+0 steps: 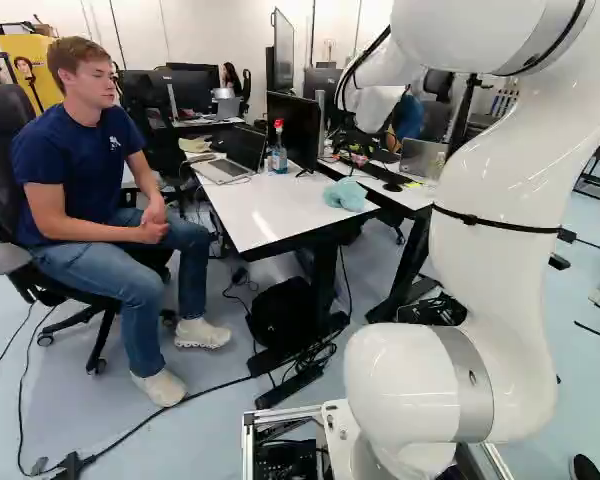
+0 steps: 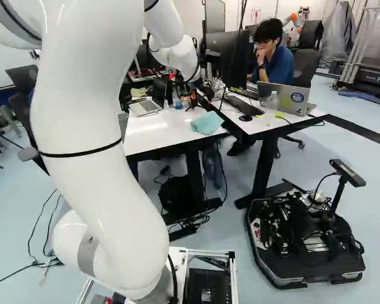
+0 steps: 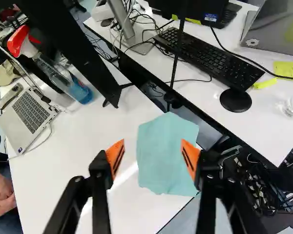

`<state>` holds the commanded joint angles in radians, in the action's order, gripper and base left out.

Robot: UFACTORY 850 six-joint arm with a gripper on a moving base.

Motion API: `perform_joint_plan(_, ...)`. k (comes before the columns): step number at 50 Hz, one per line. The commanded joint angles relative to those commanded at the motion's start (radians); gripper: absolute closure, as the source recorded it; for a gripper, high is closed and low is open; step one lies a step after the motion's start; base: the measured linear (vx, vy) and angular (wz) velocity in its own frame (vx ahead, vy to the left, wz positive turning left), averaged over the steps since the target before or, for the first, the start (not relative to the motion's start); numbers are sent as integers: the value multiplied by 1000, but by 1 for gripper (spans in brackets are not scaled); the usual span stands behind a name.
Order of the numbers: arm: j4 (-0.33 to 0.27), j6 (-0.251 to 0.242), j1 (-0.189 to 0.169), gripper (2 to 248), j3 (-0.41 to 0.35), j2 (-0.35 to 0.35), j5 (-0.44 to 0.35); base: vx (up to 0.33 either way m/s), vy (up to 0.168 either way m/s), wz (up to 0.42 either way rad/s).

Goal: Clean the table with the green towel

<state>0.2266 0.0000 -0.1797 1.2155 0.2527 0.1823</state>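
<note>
The pincer [image 2: 185, 92] has its two fingers wide apart with nothing held. Ahead of it, one green towel [image 3: 167, 156] lies on the table [image 3: 73, 146], by its edge. One open laptop [image 3: 30, 113] and one spray bottle [image 3: 63, 80] share that surface. The arm [image 2: 88, 120] hides part of it in the right base view.

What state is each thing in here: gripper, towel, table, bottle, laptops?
Black two-finger gripper with orange pads: open, holding nothing.
Light green cloth towel: spread out at the table's corner, ungripped.
White-topped table: bears towel, bottle and a laptop.
Clear bottle of blue liquid with red head: upright.
Silver laptop beside the bottle: open.
Grey laptop on the neighbouring table: open.
</note>
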Motion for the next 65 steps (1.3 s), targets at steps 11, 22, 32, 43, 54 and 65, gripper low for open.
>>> perform_joint_plan(11, 0, 0, 0, 3, 0, 0, 0, 0, 0, 0)
perform_joint_plan(22, 0, 0, 0, 3, 0, 0, 0, 0, 0, 0)
perform_joint_plan(32, 0, 0, 1, 3, -2, -2, 0, 0, 0, 0)
perform_joint_plan(43, 0, 0, 4, 3, -9, -8, 0, 0, 0, 0)
perform_joint_plan(54, -2, 0, 5, 3, -16, -11, -7, 0, 0, 0)
perform_joint_plan(65, -6, 0, 8, 3, -38, -21, -27, 0, 0, 0)
